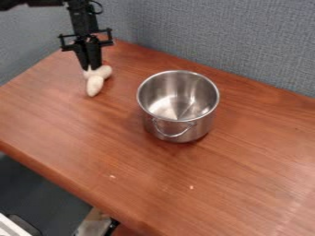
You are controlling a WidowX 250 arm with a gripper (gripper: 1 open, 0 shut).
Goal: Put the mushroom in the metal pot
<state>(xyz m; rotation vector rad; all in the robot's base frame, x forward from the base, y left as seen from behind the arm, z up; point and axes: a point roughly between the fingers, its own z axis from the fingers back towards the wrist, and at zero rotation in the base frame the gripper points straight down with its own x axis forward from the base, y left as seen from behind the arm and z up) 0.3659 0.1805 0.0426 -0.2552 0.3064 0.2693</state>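
At the far left of the wooden table (pixel 110 138), the black gripper (pixel 87 66) comes down from the upper left corner of the view, pointing steeply downward. Its two thin fingers stand together, with no gap visible between them, and their tips meet the upper end of the mushroom (pixel 96 81). The fingers look closed on that end, but the contact is small in the picture, so I cannot say with certainty how firmly it is pinched.

The mushroom is a pale, cream-coloured object. It lies tilted, its upper end under the fingertips and its lower end toward the viewer, and this lower end seems to touch the table. Whether it has a reddish cap cannot be made out clearly at this size.

To the right of the mushroom, and well apart from it, stands the metal pot (pixel 179 104). It is upright on the table, shiny and round with straight sides, and its inside shows only reflections. A small loop handle is visible on the side that faces the viewer.

Behind the table there is a grey-blue wall (pixel 234 37). The table's front edge runs diagonally across the lower left part of the view.
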